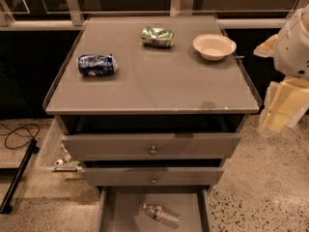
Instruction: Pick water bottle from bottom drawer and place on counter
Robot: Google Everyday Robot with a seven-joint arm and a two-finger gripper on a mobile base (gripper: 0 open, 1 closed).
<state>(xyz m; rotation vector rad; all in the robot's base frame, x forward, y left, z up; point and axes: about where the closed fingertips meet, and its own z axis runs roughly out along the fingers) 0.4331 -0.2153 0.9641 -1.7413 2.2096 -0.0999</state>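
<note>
The water bottle [161, 215], clear with a white cap, lies on its side on the floor of the open bottom drawer [125, 211] at the lower edge of the view. The counter [159, 81] is the grey cabinet top above it. My gripper [282, 108], cream-coloured below the white arm [297, 42], hangs at the right edge of the view. It is beside the counter's right front corner, well above and to the right of the bottle, and holds nothing that I can see.
On the counter lie a crushed blue can [97, 65] at the left, a crushed green can [157, 36] at the back and a white bowl [214, 46] at the back right. The two upper drawers [152, 146] stand slightly open. A black cable [19, 134] lies on the floor at the left.
</note>
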